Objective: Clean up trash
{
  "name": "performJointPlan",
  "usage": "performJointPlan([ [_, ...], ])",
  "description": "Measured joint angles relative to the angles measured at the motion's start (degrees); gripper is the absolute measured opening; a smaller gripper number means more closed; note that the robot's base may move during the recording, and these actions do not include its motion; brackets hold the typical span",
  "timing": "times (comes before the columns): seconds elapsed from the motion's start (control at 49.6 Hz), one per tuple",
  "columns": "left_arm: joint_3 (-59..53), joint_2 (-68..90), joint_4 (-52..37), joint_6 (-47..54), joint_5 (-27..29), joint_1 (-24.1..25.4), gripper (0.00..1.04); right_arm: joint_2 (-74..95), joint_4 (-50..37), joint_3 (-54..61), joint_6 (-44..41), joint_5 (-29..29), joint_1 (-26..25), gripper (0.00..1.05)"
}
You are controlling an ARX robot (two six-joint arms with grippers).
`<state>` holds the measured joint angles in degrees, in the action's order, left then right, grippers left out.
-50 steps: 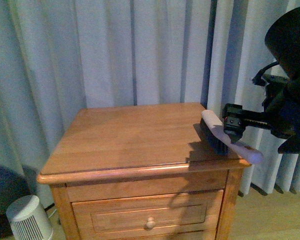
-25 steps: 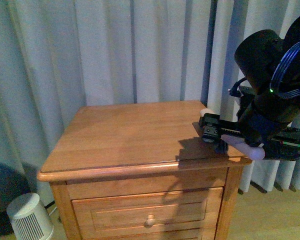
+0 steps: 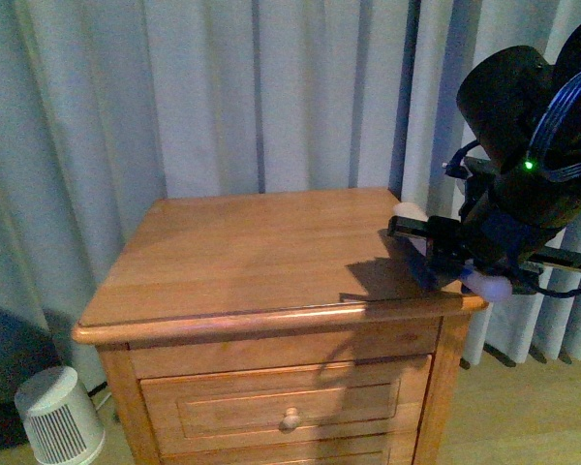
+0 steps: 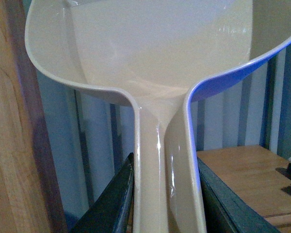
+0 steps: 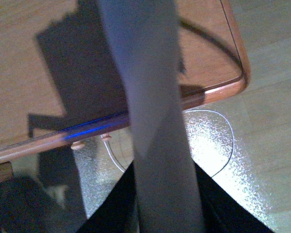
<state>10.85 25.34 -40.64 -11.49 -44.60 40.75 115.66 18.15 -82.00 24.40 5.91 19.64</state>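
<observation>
A wooden nightstand [image 3: 252,252] is set before grey curtains [image 3: 223,97]. A beige dustpan [image 4: 150,48] is clamped by its handle in the left gripper [image 4: 165,199]. A white-handled brush [image 3: 491,285] is clenched in the right gripper [image 3: 428,242] over the nightstand's right edge. The trash is not seen in any view.

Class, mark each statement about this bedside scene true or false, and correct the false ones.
1. The left gripper grips a beige plastic dustpan by its handle. True.
2. The right gripper holds the white-handled brush over the left edge of the wooden nightstand. False: the right edge.
3. The nightstand's top drawer stands open. False: it is shut.
4. A small white ribbed appliance stands on the floor beside the nightstand. True.
</observation>
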Motion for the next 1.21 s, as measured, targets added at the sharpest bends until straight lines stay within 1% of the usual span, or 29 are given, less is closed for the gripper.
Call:
performJointPlan([
  [0.02,0.0,0.0,0.0,0.0,0.0,0.0,0.29,-0.02,-0.15,0.02,0.0,0.04,0.0,0.24],
  [0.081,0.0,0.0,0.0,0.0,0.0,0.0,0.29,-0.35,-0.55,0.28,0.0,0.44,-0.02,0.2],
  [0.181,0.0,0.0,0.0,0.0,0.02,0.0,0.29,-1.7,-1.97,1.36,-0.5,0.59,-0.28,0.2],
  [0.262,0.0,0.0,0.0,0.0,0.0,0.0,0.29,-3.91,-4.92,3.32,-2.29,2.34,-0.33,0.2],
  [0.343,0.0,0.0,0.0,0.0,0.0,0.0,0.29,-9.33,-12.55,8.31,-6.73,5.57,-0.37,0.19],
  [0.383,0.0,0.0,0.0,0.0,0.0,0.0,0.29,-14.43,-19.1,12.85,-10.49,7.26,-0.37,0.19],
  [0.443,0.0,0.0,0.0,0.0,0.0,0.0,0.29,-19.63,-25.18,17.4,-13.9,9.11,-0.39,0.19],
  [0.484,0.0,0.0,0.0,0.0,0.0,0.02,0.29,-25.81,-32.02,23.02,-18.4,10.91,-0.37,0.19],
  [0.544,0.0,0.0,0.0,0.0,0.0,0.02,0.29,-33.44,-39.32,30.03,-23.37,12.46,-0.35,0.19],
  [0.605,0.0,0.0,0.0,0.0,0.0,0.02,0.29,-41.31,-43.67,36.85,-26.6,13.18,-0.37,0.19],
  [0.726,0.0,0.0,0.0,0.0,0.0,0.02,0.29,-53.22,-43.39,45.59,-29.29,15.39,-0.42,0.19],
  [0.846,0.0,0.0,0.0,0.0,0.0,0.02,0.29,-66.18,-38.32,51.74,-30.03,18.73,-0.63,0.19],
  [0.967,0.0,0.0,0.0,0.0,0.0,0.02,0.29,-76.5,-33.29,54.12,-30.05,21.9,0.2,0.19],
  [1.028,0.0,0.0,0.0,0.0,0.0,0.02,0.29,-81.37,-30.53,55.15,-29.92,23.8,1.11,0.19],
  [1.149,0.0,0.0,0.0,0.0,0.0,0.02,0.29,-86.68,-29.07,56.57,-29.86,27.63,4.11,0.19],
  [1.209,0.0,0.0,0.0,0.0,-0.02,0.02,0.29,-87.23,-29.35,56.87,-29.94,28.39,5.68,0.19],
])
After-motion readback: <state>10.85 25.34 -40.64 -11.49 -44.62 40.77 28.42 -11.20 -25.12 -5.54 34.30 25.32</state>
